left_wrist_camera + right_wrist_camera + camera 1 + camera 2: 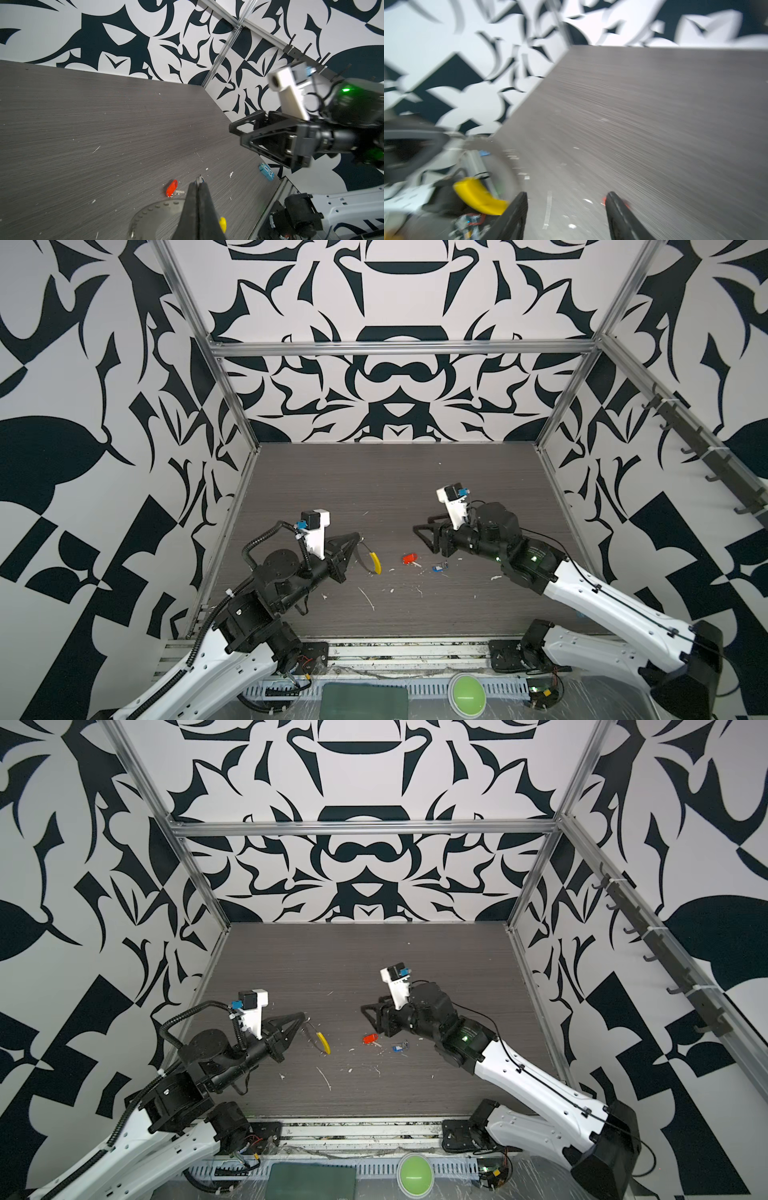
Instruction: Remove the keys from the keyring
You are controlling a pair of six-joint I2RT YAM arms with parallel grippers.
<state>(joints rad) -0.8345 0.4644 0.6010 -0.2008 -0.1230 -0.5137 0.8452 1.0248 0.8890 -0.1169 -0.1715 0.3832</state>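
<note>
**Figure: both top views and both wrist views, one instant.** My left tool [199, 182] is pinched tight on the thin wire of the keyring [375, 563], on a bare stretch near the yellow sleeve [479, 197]. My right tool [566, 195] stands wide with nothing between its fingers, above the surface [374, 489]. The red key [409, 559] and the blue key [437, 568] lie flat on the surface. They are near each other, between the two tools and apart from the ring. Neither looks threaded on the wire, so I judge the removal essentially done.

**Step in hand, as I read it:** bringing the right tool in towards the ring. To do it well I should stay high while travelling sideways, so the open fingers sweep neither key. The left grip should hold firm until the ring can be lowered beside the keys, not onto them.

**Hard to make out:** the right wrist view is blurred, giving only the sleeve and a red-orange trace beside one finger. The wire is hair-thin in both top views, so I cannot tell whether its lower arc touches the surface. In the left wrist view the frame edge cuts off the loop.
</note>
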